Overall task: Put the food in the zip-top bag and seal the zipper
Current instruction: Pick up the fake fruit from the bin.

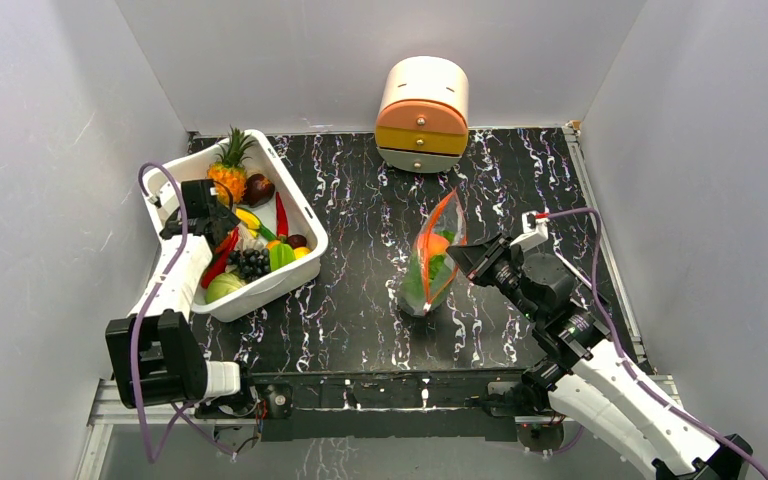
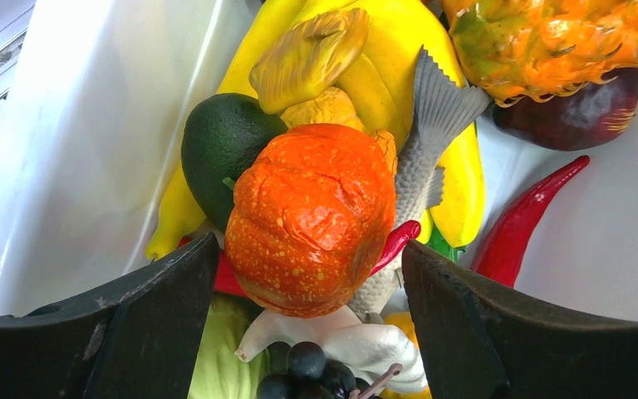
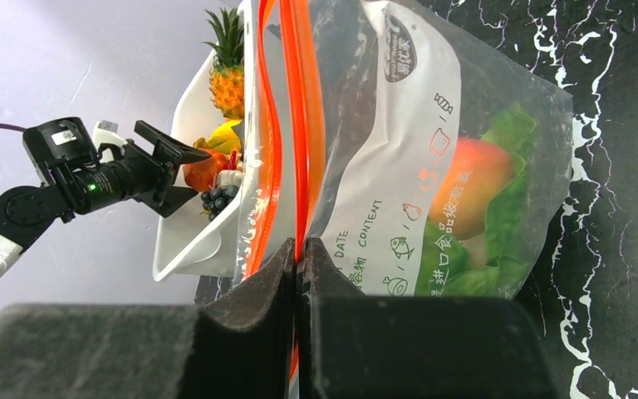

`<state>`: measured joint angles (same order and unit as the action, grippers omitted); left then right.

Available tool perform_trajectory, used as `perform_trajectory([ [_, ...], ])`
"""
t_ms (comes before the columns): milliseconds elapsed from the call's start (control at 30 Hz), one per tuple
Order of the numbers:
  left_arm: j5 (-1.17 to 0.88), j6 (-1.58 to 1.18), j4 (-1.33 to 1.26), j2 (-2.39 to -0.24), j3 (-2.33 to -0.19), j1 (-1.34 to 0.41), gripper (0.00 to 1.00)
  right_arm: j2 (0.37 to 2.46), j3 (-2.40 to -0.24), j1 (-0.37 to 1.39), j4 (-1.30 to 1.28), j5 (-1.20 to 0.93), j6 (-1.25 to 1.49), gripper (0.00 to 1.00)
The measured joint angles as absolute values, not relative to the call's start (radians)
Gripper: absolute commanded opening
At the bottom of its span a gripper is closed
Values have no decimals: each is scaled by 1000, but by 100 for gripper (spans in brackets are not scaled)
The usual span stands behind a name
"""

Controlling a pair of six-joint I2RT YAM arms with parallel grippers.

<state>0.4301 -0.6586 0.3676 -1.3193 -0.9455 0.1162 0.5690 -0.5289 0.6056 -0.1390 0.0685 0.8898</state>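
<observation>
The clear zip-top bag (image 1: 428,262) (image 3: 399,150) stands upright on the black table with its mouth apart. Inside it lie an orange-red fruit (image 3: 469,174) and green leaves (image 3: 507,208). My right gripper (image 1: 458,256) (image 3: 299,249) is shut on the bag's red-orange zipper (image 3: 301,125) midway along one side. My left gripper (image 1: 212,212) (image 2: 309,249) is down in the white tub, open, with its jaws either side of an orange pumpkin (image 2: 311,208). Below the pumpkin shows the pale green cabbage (image 2: 216,357) (image 1: 222,287). A red chilli (image 2: 523,224) lies to the right.
The white tub (image 1: 260,296) (image 2: 66,150) at the left holds a pineapple (image 1: 228,165), black grapes (image 1: 251,262), yellow pieces (image 2: 457,166), a grey fish (image 2: 424,158) and an avocado (image 2: 220,150). A round cream-and-orange drawer box (image 1: 422,112) stands at the back wall.
</observation>
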Motion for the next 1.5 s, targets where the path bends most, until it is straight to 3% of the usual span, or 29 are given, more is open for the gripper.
perform_trajectory([
  [233,422,-661,349,-1334,-920,125,74,576,-527,606,-139,68,892,0],
  [600,369,-673,324,-1346,-908,136,54,569,-526,606,-139,67,896,0],
  [1167,289,-670,355,-1246,-904,136,46,555,-525,606,-156,68,897,0],
  [1500,93,-608,411,-1200,-1009,134,43,568,-527,606,-162,61,870,0],
])
